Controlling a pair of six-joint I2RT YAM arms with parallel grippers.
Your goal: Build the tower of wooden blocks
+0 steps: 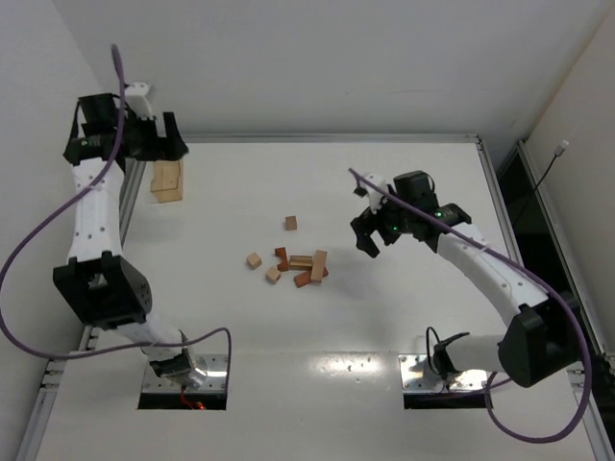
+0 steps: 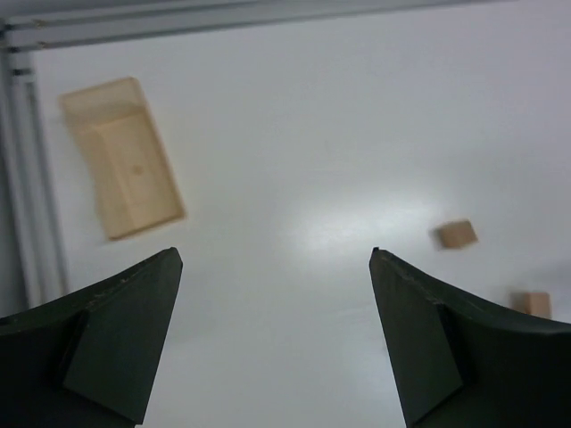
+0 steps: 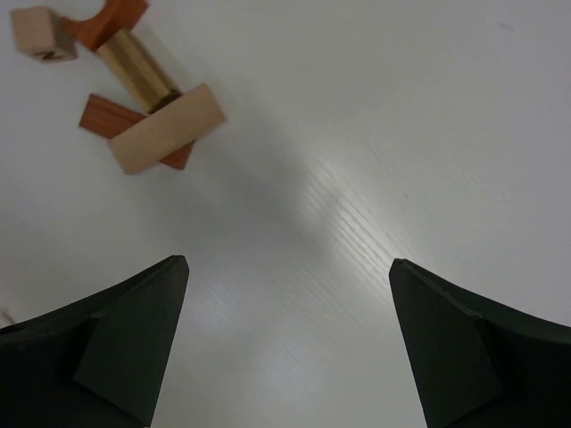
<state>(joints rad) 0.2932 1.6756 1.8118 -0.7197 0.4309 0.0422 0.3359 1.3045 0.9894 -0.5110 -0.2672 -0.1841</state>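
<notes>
The small wooden blocks lie loose near the table's middle, not stacked as a tower. A tan cube sits apart at the back, another tan cube at the left. A cluster of tan bars and reddish pieces lies to their right. In the right wrist view a tan bar rests across a reddish bar. My right gripper is open and empty, just right of the cluster. My left gripper is open and empty at the far left, above the table. It sees two tan cubes off to its right.
A tan box lies near the table's left rail, just below my left gripper. A raised metal edge runs along the table's back. The two arm bases stand at the near edge.
</notes>
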